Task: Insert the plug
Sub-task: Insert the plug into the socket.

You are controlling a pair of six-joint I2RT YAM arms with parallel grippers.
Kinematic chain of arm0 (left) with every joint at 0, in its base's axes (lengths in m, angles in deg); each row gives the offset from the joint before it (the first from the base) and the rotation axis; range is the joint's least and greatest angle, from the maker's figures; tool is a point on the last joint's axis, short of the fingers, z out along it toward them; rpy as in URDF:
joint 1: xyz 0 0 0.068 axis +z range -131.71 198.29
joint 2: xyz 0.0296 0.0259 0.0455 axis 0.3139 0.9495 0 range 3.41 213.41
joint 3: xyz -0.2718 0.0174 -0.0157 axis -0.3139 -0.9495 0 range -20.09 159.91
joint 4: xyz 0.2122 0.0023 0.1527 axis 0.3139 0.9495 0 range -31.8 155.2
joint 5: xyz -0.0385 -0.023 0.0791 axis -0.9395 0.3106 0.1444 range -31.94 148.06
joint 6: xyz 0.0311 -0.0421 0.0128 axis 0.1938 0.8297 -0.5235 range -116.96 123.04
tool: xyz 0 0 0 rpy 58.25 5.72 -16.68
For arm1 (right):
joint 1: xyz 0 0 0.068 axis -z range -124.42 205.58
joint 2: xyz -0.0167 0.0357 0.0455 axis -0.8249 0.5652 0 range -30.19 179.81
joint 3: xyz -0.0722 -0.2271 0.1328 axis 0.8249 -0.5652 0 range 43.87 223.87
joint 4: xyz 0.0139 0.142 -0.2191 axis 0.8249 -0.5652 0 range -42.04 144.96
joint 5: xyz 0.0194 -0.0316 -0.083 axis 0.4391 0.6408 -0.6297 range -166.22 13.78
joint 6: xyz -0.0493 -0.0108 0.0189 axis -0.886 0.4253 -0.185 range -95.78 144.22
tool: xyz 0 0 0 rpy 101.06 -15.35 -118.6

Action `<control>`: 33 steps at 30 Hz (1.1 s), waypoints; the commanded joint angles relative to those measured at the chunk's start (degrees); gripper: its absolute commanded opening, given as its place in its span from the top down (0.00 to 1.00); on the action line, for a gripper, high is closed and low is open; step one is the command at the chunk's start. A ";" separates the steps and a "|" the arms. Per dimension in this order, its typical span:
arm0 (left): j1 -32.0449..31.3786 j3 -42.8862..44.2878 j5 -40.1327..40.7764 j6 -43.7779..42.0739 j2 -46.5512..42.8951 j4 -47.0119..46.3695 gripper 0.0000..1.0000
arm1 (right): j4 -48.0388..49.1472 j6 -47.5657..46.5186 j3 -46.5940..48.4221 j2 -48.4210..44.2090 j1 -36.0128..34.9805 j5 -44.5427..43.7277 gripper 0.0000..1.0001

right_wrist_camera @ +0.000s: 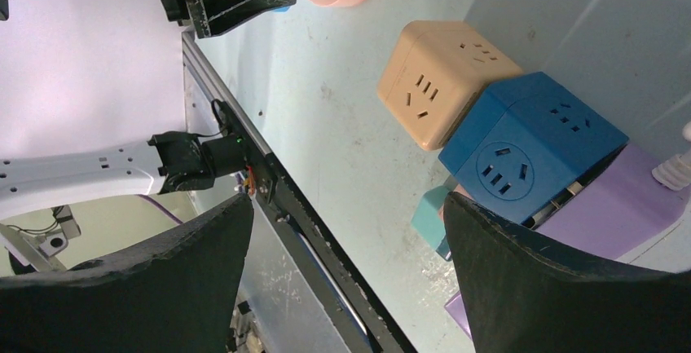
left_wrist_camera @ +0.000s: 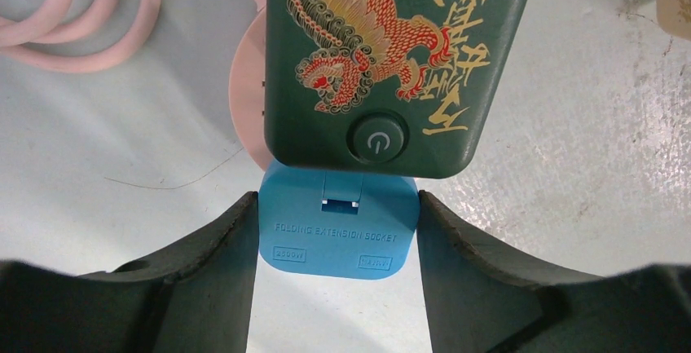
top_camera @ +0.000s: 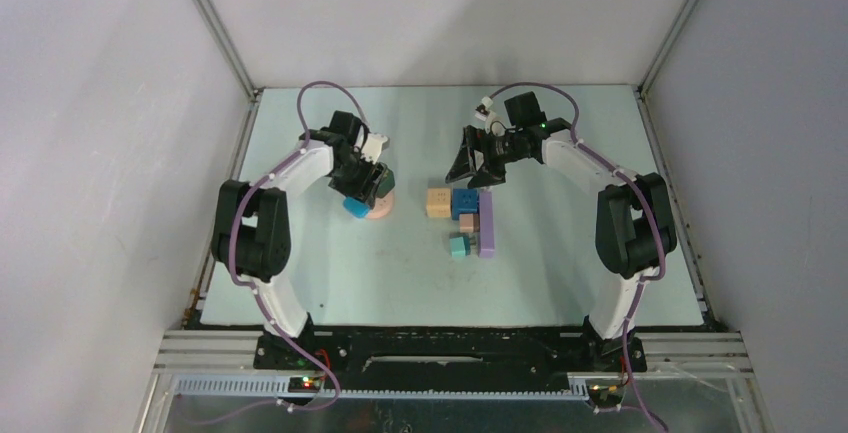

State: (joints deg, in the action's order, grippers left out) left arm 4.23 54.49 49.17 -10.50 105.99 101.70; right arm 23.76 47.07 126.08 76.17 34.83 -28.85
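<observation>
Pale green surface (top_camera: 560,273) fills a grey-walled booth, with both arm bases bolted along its near edge. Nearest on the right half sits a small teal block (right_wrist_camera: 430,218), touching the long purple strip (right_wrist_camera: 619,202) that runs away from the bases. Just beyond the teal block and a small pink one, a blue cube socket (right_wrist_camera: 534,149) rests against the strip, and a tan cube socket (right_wrist_camera: 444,80) stands touching its left side. Above the far end of this cluster hangs the right hand (right_wrist_camera: 349,206), its fingers spread wide with nothing between them. Well apart on the left half, the left hand (left_wrist_camera: 337,203) is closed on the blue plug (left_wrist_camera: 338,235), one finger pressed to each side of it. The plug lies at the near-left edge of a round pink socket (top_camera: 383,211). Its far edge meets a dark green block (left_wrist_camera: 391,59) printed with a red and gold dragon and carrying a round power button. Whether the plug is seated in anything cannot be told. Beyond the pink socket, a pink cable (left_wrist_camera: 81,19) lies looped on the surface.
</observation>
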 commanded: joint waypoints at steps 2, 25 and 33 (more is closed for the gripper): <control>0.53 -0.96 4.67 0.38 1.50 0.78 1.00 | 0.72 -0.88 -0.34 -1.65 0.28 0.88 0.11; -0.32 -1.08 4.72 -0.29 1.82 1.11 0.59 | -0.37 -1.21 -0.21 -1.97 0.38 -0.10 0.10; -0.34 -7.64 6.10 1.04 -14.80 -6.04 0.00 | -3.60 -3.56 0.63 -2.86 0.23 -3.83 0.09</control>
State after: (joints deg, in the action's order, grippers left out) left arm 3.88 48.68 53.54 -9.99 101.14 100.17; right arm 22.41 46.13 126.08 76.17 34.98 -30.03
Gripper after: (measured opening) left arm 0.995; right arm 0.904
